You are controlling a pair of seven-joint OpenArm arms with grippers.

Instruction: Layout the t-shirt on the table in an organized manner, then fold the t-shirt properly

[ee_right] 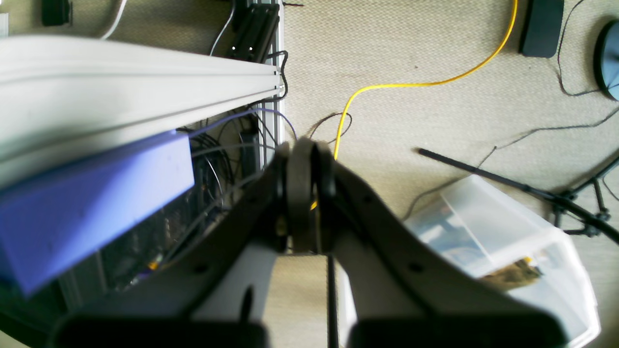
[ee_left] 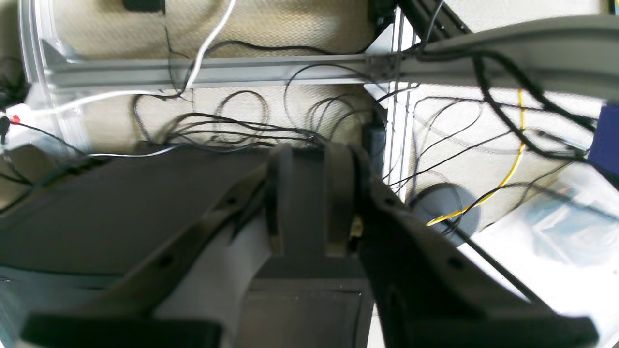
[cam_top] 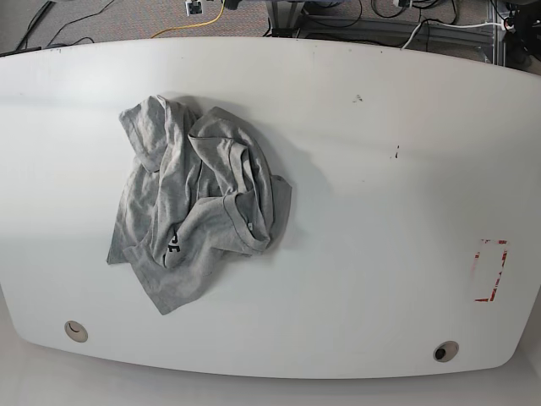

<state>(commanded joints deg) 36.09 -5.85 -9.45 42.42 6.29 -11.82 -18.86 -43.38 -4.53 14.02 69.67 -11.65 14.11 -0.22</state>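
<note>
Inspecting the left gripper (ee_left: 307,203) first: its jaws stand close together with a narrow gap and nothing between them. It hangs off the surface, over carpet and loose cables. The right gripper (ee_right: 304,193) is likewise nearly closed on nothing, above floor with a yellow cable (ee_right: 411,86) and a clear plastic bin (ee_right: 508,232) below it. Neither arm appears in the base view.

The t-shirt (cam_top: 199,211) lies crumpled in a heap on the left half of the surface (cam_top: 380,211) as the base view shows it, wholly apart from both grippers. Collar and sleeves are folded under and over one another, so the layout step is judged not yet begun.

Risks: a pinch on the heap may catch several layers at once and lift a bundle rather than one edge; a closed gripper arriving at the cloth would push it instead of taking it.

Writing: black lettering shows on the cloth near the lower left of the heap, only a fragment, not readable. A red dashed rectangle (cam_top: 490,271) marks the surface at right; no text there.
</note>
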